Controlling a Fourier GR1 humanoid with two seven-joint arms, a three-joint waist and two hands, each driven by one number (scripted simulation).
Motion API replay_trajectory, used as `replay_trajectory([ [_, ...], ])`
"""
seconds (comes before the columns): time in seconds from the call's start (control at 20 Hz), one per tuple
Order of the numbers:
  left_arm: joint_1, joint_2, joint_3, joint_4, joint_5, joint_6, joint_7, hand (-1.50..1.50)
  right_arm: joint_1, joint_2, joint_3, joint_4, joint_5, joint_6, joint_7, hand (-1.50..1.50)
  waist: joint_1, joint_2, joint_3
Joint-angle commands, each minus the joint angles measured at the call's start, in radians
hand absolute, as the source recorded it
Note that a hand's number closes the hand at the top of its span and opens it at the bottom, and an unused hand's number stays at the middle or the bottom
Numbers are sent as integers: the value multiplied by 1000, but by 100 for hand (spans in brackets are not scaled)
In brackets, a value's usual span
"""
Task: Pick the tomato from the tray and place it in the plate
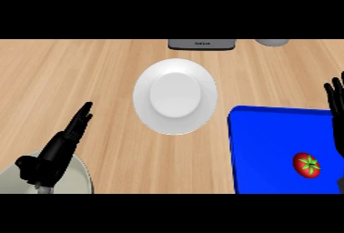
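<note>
A red tomato (307,165) with a green star-shaped top lies on the blue tray (269,145) at the lower right. The white plate (175,95) sits on the wooden counter in the middle, left of the tray and a little farther back. My right hand (335,102) shows at the right edge, fingers straight and pointing up, over the tray's far right corner and above the tomato in the picture. My left hand (62,145) rests at the lower left with straight fingers, holding nothing.
A grey appliance (202,44) stands at the counter's back edge, and a grey rounded object (272,42) sits to its right. A pale round shape (77,175) lies under my left forearm at the lower left.
</note>
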Motion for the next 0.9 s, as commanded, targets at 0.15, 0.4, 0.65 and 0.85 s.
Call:
replay_trajectory([
  [0.15,-113,15,90,24,-48,82,56,0,-154,94,-51,37,65,-353,159,-150,-24,41,-24],
  [0.4,-146,0,63,27,-73,95,55,0,26,-233,140,213,470,-335,224,150,-6,93,-46],
  [0.65,-227,-64,58,136,-103,139,104,0,10,142,265,126,558,-730,394,-150,-44,39,-25],
  [0.85,-288,-92,57,173,-126,152,142,0,22,110,353,189,775,-820,495,-150,-43,38,-25],
])
